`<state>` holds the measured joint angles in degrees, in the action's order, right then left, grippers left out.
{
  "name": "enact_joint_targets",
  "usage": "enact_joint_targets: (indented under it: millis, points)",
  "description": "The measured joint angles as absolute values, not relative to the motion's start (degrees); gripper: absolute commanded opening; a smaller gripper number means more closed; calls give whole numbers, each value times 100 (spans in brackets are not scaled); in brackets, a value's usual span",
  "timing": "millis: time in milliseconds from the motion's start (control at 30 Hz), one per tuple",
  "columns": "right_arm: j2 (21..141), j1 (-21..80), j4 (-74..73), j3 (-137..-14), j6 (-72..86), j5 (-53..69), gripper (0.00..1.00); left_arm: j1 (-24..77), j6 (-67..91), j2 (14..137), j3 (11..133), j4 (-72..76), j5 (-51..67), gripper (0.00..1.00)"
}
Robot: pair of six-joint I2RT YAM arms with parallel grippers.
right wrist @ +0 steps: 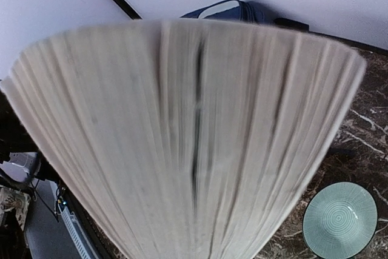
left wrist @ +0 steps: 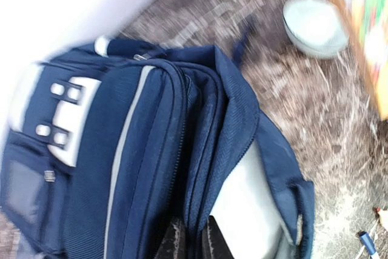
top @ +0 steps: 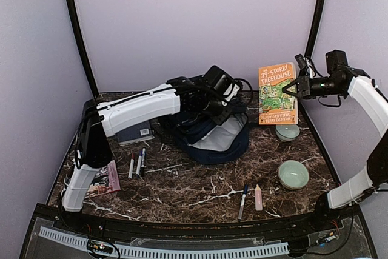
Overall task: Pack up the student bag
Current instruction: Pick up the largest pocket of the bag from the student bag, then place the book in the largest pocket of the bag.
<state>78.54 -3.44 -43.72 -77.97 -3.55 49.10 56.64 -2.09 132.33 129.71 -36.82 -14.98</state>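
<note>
1. At the rear centre of the tabletop point(top: 200, 183) the student bag point(top: 213, 139) lies slumped. Its main compartment gapes toward the right and its pale grey lining is exposed (the left wrist view shows the rim folded outward).
2. The left end effector point(top: 223, 108) sits low over the bag's upper edge. Its dark fingers point(left wrist: 174, 242) are at the mouth rim with navy fabric between them. They are clamped on it.
3. The right end effector point(top: 292, 88) pinches a paperback book point(top: 277, 93) by its right-hand edge. It holds the book upright in the air at the rear right, apart from the bag. The page edges fill the right wrist view.
4. A green bowl point(top: 287, 131) stands under the book's lower edge, just beside the bag's right side. A second green bowl point(top: 293, 174) stands further forward, near the tabletop's right edge.
5. On the left side a grey-covered book point(top: 134, 133) lies beneath the left arm, and several markers point(top: 138, 163) lie in front of it. A pink booklet point(top: 104, 183) lies near the left edge.
6. A pen point(top: 243, 201) and a pink tube point(top: 258, 198) lie side by side near the front edge. Open marble runs in front of the bag, from the markers across to the pen.
</note>
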Motion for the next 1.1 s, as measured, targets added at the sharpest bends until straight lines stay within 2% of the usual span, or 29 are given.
enact_joint_targets:
  millis: [267, 500, 800, 1100]
  points:
    - [7944, -250, -5078, -7830, -615, 5371, 0, 5583, -705, 12632, 12973, -3562, -2126, 0]
    - [8274, 622, -5256, -7439, -672, 5791, 0, 5583, -945, 12630, 12973, -3503, -2329, 0]
    - [8294, 1181, -4368, -6010, 416, 6219, 0, 5583, -617, 12630, 12938, -3336, -2327, 0]
    - [8956, 1857, -3345, -6149, 1345, 6342, 0, 5577, -193, 12604, 12748, -3242, -2012, 0]
